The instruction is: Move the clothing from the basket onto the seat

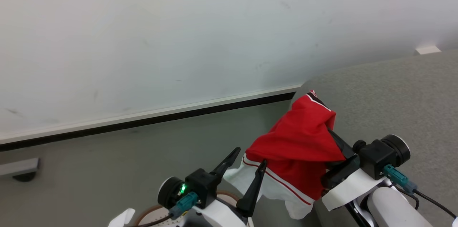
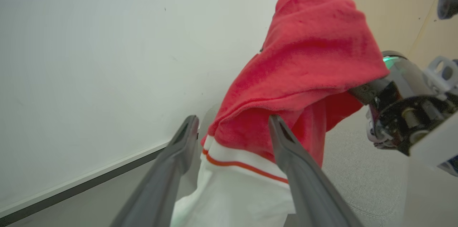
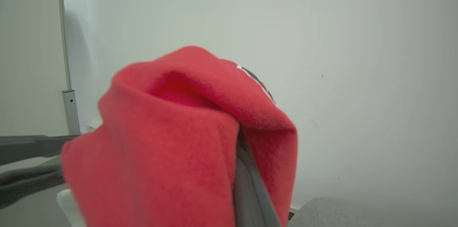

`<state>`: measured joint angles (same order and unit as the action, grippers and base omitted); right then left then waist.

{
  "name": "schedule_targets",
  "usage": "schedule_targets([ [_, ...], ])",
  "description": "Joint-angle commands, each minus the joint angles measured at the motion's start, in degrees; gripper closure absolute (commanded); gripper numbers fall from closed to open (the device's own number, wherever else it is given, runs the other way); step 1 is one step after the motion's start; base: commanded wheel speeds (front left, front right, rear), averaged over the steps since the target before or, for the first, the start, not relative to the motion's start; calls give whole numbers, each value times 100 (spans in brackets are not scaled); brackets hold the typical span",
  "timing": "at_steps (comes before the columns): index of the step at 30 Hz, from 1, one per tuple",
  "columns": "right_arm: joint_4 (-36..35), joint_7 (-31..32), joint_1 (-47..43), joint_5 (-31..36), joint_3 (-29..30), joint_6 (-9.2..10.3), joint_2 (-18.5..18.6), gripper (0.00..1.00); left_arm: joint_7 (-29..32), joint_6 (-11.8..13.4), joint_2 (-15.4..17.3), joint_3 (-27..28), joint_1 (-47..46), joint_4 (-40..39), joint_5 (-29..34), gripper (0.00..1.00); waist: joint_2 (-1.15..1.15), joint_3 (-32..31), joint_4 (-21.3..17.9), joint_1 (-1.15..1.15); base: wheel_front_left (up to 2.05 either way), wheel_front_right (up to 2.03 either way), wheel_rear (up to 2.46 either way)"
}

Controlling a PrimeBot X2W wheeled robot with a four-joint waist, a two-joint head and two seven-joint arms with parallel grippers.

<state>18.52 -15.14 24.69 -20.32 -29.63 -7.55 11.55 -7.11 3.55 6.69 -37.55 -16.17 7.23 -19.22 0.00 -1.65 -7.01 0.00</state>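
- Right gripper (image 3: 241, 148) rises from 6 o'clock of its wrist view, nearest the lens. One dark finger (image 3: 250, 191) shows, and the tips are buried in cloth.
- It is clamped on the clothing (image 3: 161, 141) — a red garment pinched in a fold beside that finger and draped over the tips.
- From the head camera, the clothing (image 1: 297, 141) hangs off the right gripper (image 1: 338, 143) at about 5 o'clock, lifted in the air. Its white hem with a thin red stripe dangles lowest, and a black-and-white edge peeks out at the top.
- Left gripper (image 1: 247, 162) sits at 6 o'clock, its fingers spread wide and holding nothing. One fingertip overlaps the white hem (I cannot tell whether it touches).
- In the left wrist view, the left gripper (image 2: 232, 121) frames the hem, with the clothing (image 2: 304, 66) at 1 o'clock.
- Under the left gripper, the basket (image 1: 145, 213) shows a sliver of brown rim at 7 o'clock.
- Behind the garment, the grey seat (image 1: 393, 98) spreads toward 3 o'clock, and the garment hangs at its left edge.
- Farther out are the grey floor (image 1: 107, 162), a dark skirting (image 1: 143, 121) and the pale wall (image 1: 179, 23).
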Motion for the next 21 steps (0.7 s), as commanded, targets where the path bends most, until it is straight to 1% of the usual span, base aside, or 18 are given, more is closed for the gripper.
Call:
schedule_targets([
  [1,-38,-2,-15,40,32,12,48,100,-20,7,52,3,30,31,-5,0,0,24,-137,0,0,0,0],
  [12,-175,-1,-24,75,214,13,250,100,-58,-2,12,-87,-20,111,-69,0,0,144,-941,0,0,0,0],
  [21,-348,-2,-215,78,519,12,518,100,-158,7,-44,-159,-111,210,-74,0,0,228,-1371,0,0,0,0],
])
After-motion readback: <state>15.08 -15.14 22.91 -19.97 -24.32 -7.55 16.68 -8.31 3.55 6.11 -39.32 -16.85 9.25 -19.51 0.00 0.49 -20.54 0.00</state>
